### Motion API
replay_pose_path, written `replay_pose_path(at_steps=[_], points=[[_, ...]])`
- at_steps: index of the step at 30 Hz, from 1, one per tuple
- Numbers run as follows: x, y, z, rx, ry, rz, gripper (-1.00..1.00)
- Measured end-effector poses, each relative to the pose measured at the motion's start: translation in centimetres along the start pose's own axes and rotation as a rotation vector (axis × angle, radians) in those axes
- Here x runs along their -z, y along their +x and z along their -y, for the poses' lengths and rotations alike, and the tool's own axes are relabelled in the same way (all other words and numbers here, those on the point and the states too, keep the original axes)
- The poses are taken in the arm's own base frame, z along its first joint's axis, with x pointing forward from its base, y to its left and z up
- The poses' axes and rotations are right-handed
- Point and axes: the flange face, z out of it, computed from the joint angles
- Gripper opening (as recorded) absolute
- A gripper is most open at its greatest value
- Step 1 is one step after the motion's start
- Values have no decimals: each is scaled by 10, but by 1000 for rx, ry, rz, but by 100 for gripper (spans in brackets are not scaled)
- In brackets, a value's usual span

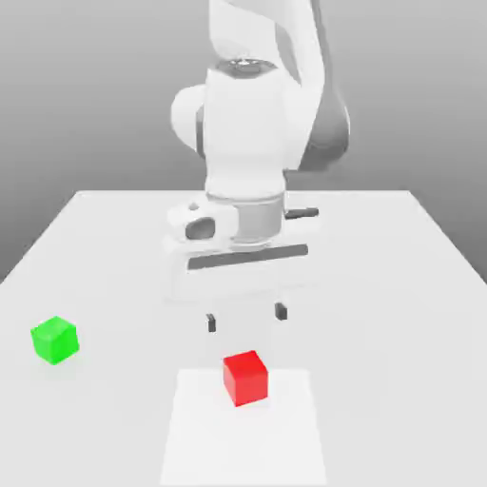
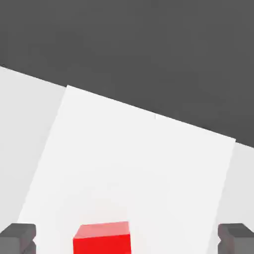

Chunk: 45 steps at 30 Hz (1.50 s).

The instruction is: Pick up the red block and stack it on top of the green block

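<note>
The red block (image 1: 245, 378) sits on a lighter white patch of the table near its front edge. In the hand view the red block (image 2: 102, 239) lies between the two dark fingertips (image 2: 18, 238), nearer to one of them. My gripper (image 1: 246, 317) hangs open above the table, just behind the red block and higher than it, with nothing between its fingers. The green block (image 1: 54, 340) rests on the table at the exterior view's left, well apart from the gripper and the red block.
The white table (image 1: 399, 285) spreads out around both blocks. A brighter rectangular patch (image 1: 285, 447) marks its front middle. The arm's white body (image 1: 247, 124) rises behind the gripper.
</note>
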Motion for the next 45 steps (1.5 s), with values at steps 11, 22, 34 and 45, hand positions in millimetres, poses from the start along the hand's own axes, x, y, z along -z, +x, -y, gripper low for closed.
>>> replay_pose_path(at_steps=[11, 22, 34, 45], points=[[-68, -10, -5, 13, -13, 23, -100], [-8, -2, -16, -32, -13, 23, -100], [28, 42, -258, -892, -20, 13, -100], [-23, 22, -333, -1138, -21, 12, -100]])
